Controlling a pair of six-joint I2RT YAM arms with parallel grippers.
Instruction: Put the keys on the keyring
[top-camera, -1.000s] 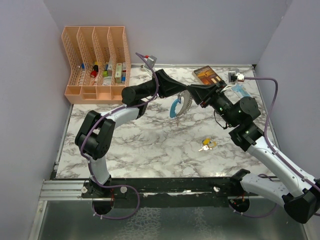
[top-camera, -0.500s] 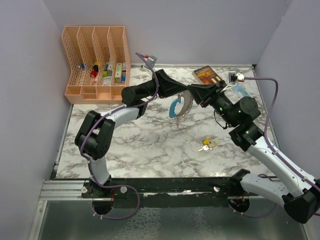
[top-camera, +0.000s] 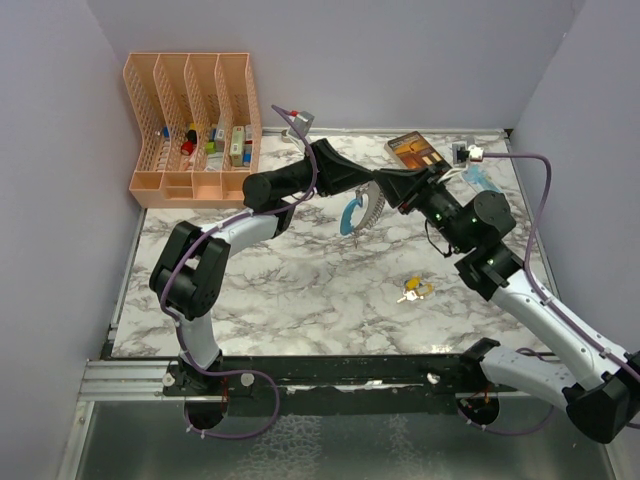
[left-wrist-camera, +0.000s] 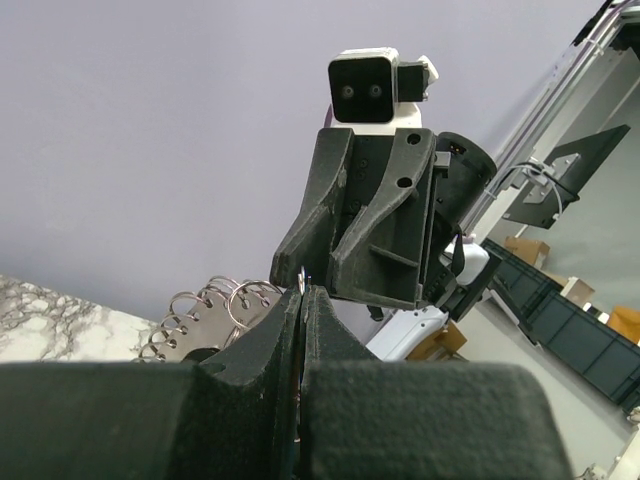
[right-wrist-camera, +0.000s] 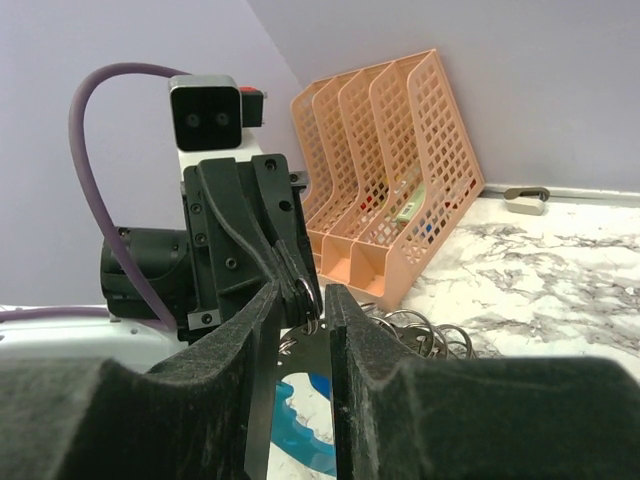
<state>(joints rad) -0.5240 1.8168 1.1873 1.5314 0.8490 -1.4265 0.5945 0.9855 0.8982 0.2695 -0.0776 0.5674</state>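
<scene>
The keyring hangs in mid-air above the back of the table, with a light-blue curved piece and fanned grey metal pieces. My left gripper is shut on its thin ring, which pokes out between the fingertips of that left gripper. My right gripper faces it head-on. In the right wrist view my right gripper stands narrowly open, straddling the ring and the left fingertips. The blue piece dangles below. The keys, with a yellow head, lie on the marble to the front right.
An orange mesh file organizer with small items stands at the back left, also in the right wrist view as the organizer. A brown box and a blue item lie at the back right. Grey walls close in on all sides.
The right gripper has crept slightly left toward the left gripper. The keyring bunch stays hanging in the left gripper, barely shifted.
</scene>
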